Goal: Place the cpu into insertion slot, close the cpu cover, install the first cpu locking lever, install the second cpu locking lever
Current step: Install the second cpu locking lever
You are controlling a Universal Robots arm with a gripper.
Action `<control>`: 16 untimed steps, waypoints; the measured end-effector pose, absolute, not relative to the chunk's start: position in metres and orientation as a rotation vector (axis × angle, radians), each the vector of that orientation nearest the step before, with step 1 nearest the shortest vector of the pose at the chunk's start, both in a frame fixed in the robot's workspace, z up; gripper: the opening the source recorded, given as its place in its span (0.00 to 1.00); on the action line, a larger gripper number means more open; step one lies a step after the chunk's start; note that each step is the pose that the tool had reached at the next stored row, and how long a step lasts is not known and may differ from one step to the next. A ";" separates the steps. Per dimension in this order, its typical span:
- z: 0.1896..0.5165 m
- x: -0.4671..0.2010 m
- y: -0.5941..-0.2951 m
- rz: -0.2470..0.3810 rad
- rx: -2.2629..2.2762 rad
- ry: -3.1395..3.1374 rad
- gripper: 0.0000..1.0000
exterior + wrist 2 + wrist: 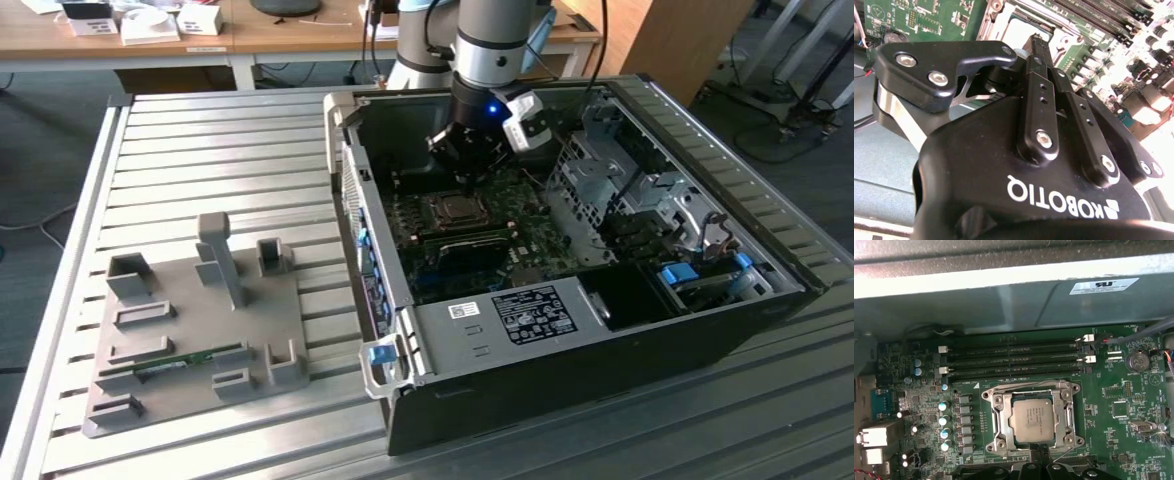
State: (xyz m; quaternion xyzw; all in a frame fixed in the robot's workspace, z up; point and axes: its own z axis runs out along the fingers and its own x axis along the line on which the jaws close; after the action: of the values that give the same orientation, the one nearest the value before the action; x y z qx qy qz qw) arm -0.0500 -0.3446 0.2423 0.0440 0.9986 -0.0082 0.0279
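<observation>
The cpu point(1034, 417), a small flat square chip with a dull grey metal top, lies flat in the insertion slot point(999, 421), a square socket with a metal rim set in the green board just beside the long black memory slots; in the exterior view the chip point(457, 208) sits low inside the open computer case. The cpu cover point(1070, 410), a silver metal frame with a square window, lies closed flat around the chip, whose top shows through the window. Thin wire levers run along the frame's edges.
</observation>
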 end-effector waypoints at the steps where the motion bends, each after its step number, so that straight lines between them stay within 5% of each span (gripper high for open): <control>1: 0.242 -0.050 -0.345 -0.025 0.136 3.083 0.11; 16: 0.242 -0.050 -0.349 -0.025 0.136 3.083 0.11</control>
State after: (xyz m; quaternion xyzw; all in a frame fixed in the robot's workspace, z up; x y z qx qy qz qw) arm -0.0500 -0.3490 0.2423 0.0440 0.9986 -0.0083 0.0278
